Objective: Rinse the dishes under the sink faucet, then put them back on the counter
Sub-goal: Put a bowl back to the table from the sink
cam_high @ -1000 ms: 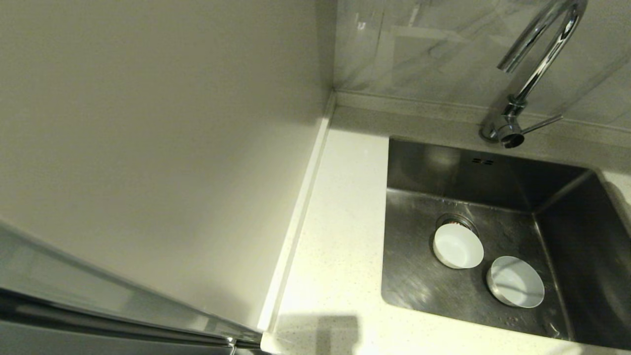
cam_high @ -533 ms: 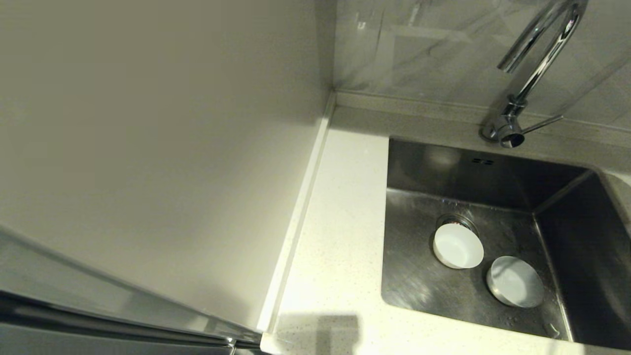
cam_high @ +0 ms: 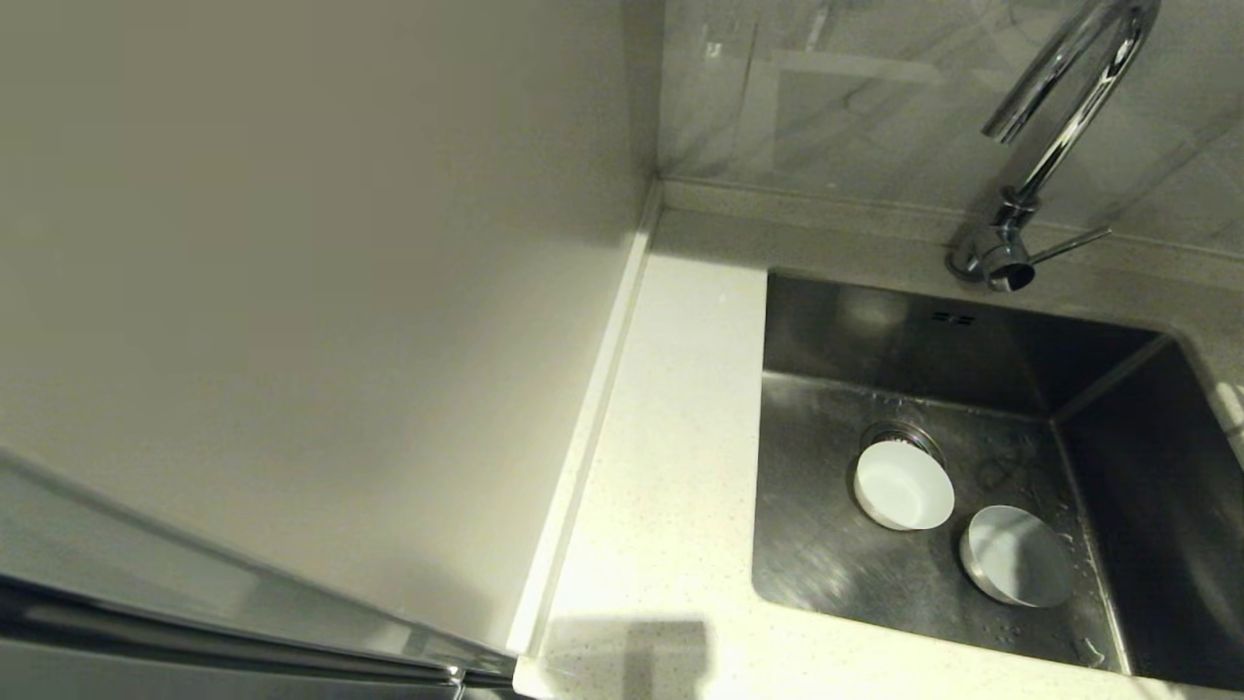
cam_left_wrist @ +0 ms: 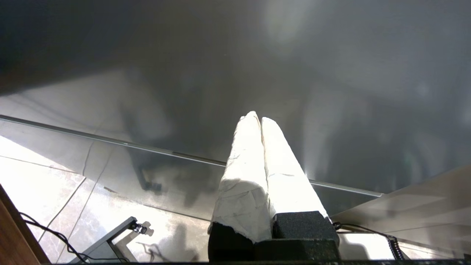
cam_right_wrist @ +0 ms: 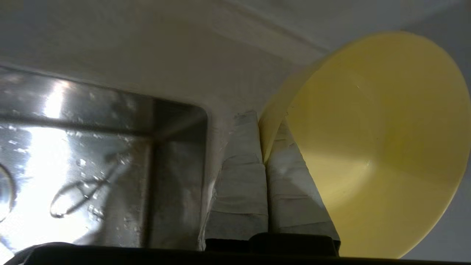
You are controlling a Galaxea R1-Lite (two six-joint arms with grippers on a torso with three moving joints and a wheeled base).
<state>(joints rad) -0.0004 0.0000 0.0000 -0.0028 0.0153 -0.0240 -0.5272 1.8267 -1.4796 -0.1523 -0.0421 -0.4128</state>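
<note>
A: Quick, left to right, sink (cam_high: 816, 574) as anchor. Left pincer (cam_left_wrist: 256, 121)?

B: Mine, parked away from the sink, over floor tiles, fingers pressed together, nothing in them. Idle.

A: Desk?

B: Desk (cam_high: 671, 467) strip just left of the sink, no dish on it in the head view. Faucet (cam_high: 1054, 146) stands behind the sink's back rim.

A: Dishes in the sink?

B: White bowl (cam_high: 904, 486) on the sink floor, overlapping the drain. Bluish-white bowl (cam_high: 1016, 556) just beside it, toward the sink's near right corner. Droplets around them.

A: Right pincer?

B: My right pincer (cam_right_wrist: 263, 132) is clamped on the yellow bowl's (cam_right_wrist: 371, 147) rim, bowl tilted on edge, beyond the sink's corner, over the desk I think.

A: How to do it well?

B: Probably the set-down. I'd level the bowl, lower until the base touches the desk, then let go. Thin rim pinch, wet, could slip.
</note>
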